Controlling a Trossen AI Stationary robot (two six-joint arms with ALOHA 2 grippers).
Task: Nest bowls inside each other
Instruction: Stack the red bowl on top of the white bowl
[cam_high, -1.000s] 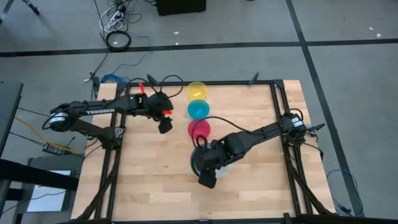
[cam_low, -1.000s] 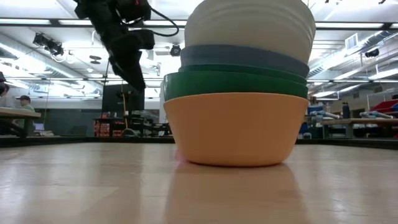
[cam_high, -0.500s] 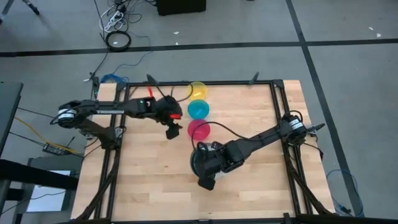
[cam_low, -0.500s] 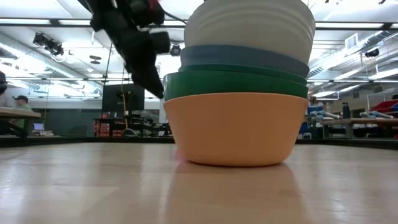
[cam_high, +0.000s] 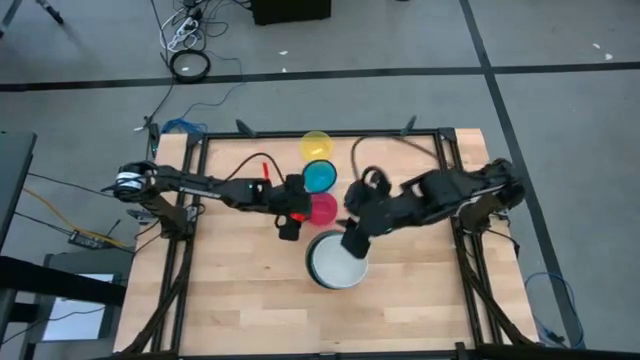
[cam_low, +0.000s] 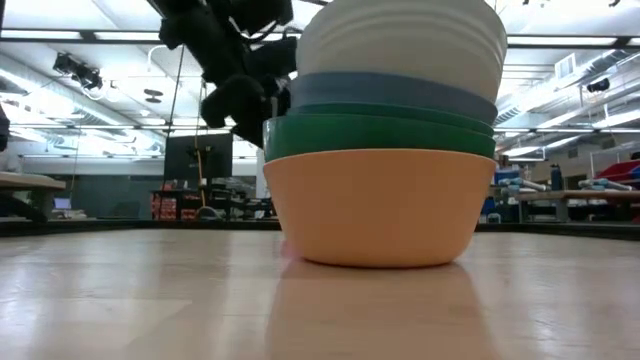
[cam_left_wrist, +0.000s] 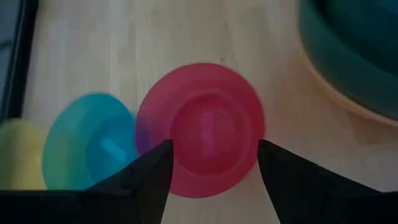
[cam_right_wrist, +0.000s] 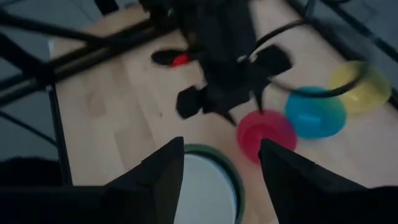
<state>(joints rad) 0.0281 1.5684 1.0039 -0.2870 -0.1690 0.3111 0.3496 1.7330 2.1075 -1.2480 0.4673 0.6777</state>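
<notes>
A stack of nested bowls (cam_high: 337, 262) stands at the table's middle near side: orange (cam_low: 378, 205) at the bottom, then dark green (cam_low: 380, 135), blue (cam_low: 392, 90) and white (cam_low: 400, 38) on top. Behind it, the magenta (cam_high: 323, 209), cyan (cam_high: 320, 176) and yellow (cam_high: 316, 144) bowls stand in a row on the table, running to the far edge. My left gripper (cam_left_wrist: 214, 146) is open, just left of the magenta bowl (cam_left_wrist: 208, 127), and its fingers frame the bowl in the left wrist view. My right gripper (cam_right_wrist: 221, 162) hangs open above the stack's far right rim, holding nothing.
A black frame rail (cam_high: 330, 133) runs along the table's far edge just behind the yellow bowl, and side rails (cam_high: 445, 190) run down both sides. Bare wood (cam_high: 240, 290) lies to the left of the stack and along the near edge.
My right gripper has risen off the stack's near rim and drawn back toward the far right; the stack has stayed put. My left gripper has swung toward the table's right, come down and rolled, and now stands by the magenta bowl.
</notes>
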